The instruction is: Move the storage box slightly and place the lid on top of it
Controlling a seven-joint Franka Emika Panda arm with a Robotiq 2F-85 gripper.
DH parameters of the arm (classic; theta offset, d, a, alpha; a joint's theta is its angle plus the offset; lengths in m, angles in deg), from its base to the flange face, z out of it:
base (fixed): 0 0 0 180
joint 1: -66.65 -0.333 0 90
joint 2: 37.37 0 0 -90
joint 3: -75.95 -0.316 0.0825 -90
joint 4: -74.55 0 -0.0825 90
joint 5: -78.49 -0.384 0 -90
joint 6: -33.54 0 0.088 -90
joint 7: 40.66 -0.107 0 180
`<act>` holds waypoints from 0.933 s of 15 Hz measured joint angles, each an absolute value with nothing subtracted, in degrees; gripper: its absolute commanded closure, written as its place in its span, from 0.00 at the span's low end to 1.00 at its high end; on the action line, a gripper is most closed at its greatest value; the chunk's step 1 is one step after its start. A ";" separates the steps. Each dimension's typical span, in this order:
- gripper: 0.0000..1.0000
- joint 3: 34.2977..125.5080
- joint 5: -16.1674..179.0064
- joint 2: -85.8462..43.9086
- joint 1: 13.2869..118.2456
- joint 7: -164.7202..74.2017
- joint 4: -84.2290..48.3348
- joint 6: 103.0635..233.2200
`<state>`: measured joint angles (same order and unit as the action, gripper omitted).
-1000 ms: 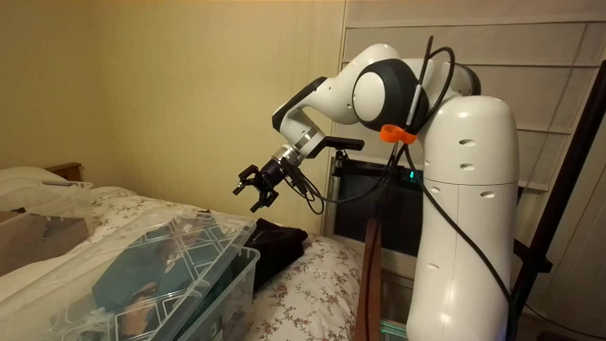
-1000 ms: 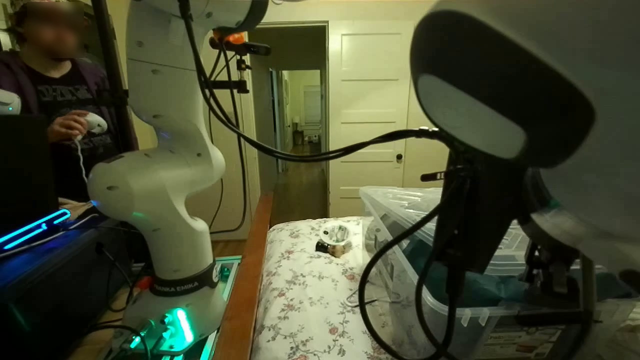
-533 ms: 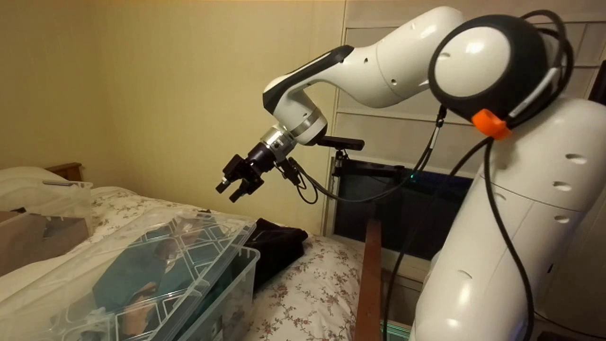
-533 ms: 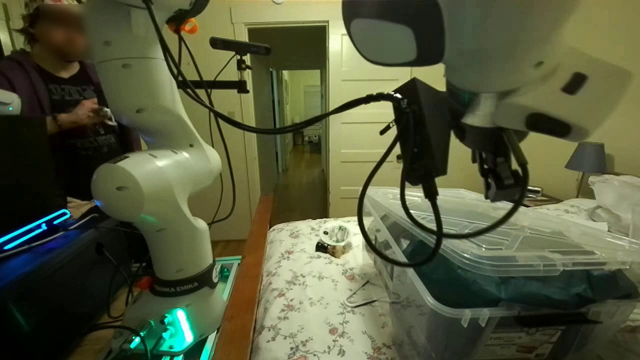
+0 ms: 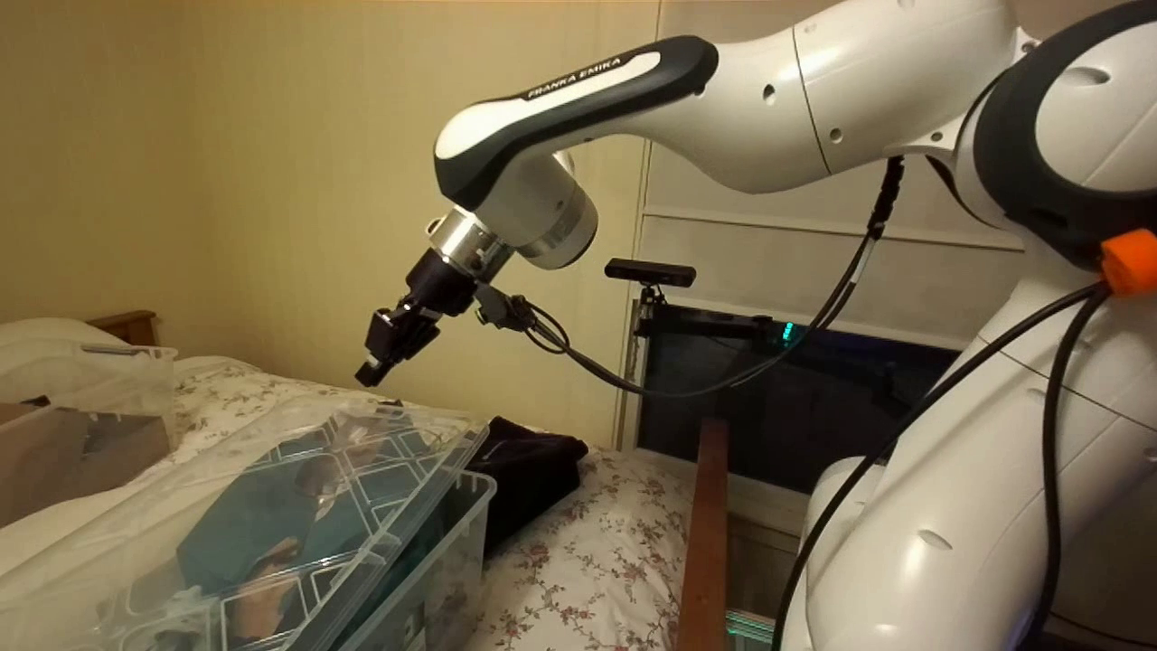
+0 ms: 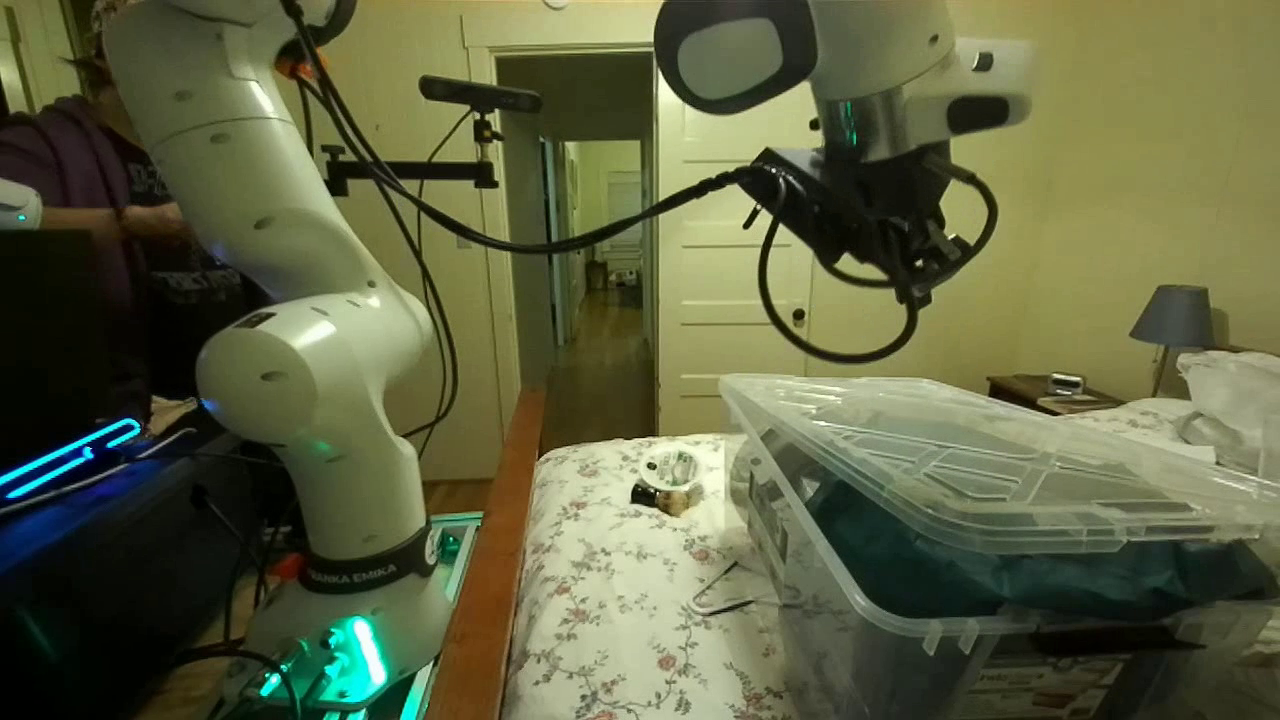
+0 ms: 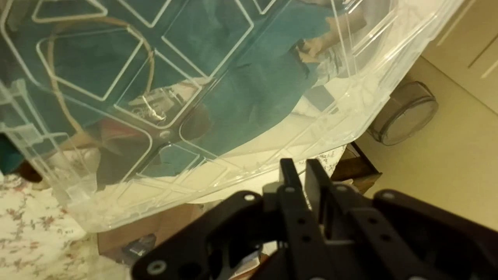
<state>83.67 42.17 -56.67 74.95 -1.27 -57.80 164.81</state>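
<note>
A clear plastic storage box (image 6: 900,670) stands on the bed, filled with dark green cloth. Its clear lid (image 6: 980,465) lies askew over the box, its near edge resting above the rim and the cloth showing beneath. Ribbed lines mark the lid's surface (image 7: 233,89) in the wrist view. My gripper (image 7: 300,161) hangs in the air above the lid's far part, touching nothing that I can see. Its fingers (image 7: 290,175) stand a narrow gap apart with nothing between them. In an exterior view the gripper (image 5: 369,372) points down toward the lid (image 5: 362,488).
Another clear box (image 5: 136,389) holds brown things at the bed's far side. A black cloth (image 5: 533,461) lies beside the storage box. A shaving brush (image 6: 660,498), a round tin (image 6: 672,467) and a white triangular piece (image 6: 722,598) lie on the bedcover. The wooden footboard (image 6: 490,580) edges the bed.
The arm has swung out over the bed and my gripper has turned. Its jaws have gone from wide apart to a narrow gap. Box and lid have stayed where they were.
</note>
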 measured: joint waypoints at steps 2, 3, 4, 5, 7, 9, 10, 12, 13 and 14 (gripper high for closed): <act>0.99 84.42 42.58 -56.85 73.76 -1.68 -57.62 165.05; 0.99 84.78 42.58 -56.73 73.57 -1.68 -57.64 165.05; 0.99 85.04 42.58 -56.58 73.49 -1.67 -57.65 165.05; 1.00 85.17 42.58 -56.52 73.47 -1.67 -57.65 165.05; 1.00 85.41 42.58 -56.52 73.22 -1.67 -57.66 165.05; 1.00 85.62 44.69 -56.55 73.15 -3.06 -57.64 166.21; 1.00 85.58 47.44 -56.48 73.25 -4.40 -57.66 168.42; 1.00 85.59 53.55 -55.83 73.35 -7.23 -57.71 173.61; 1.00 85.60 56.68 -55.14 73.41 -8.71 -57.74 176.37; 1.00 85.58 60.12 -54.19 73.50 -10.41 -57.80 179.28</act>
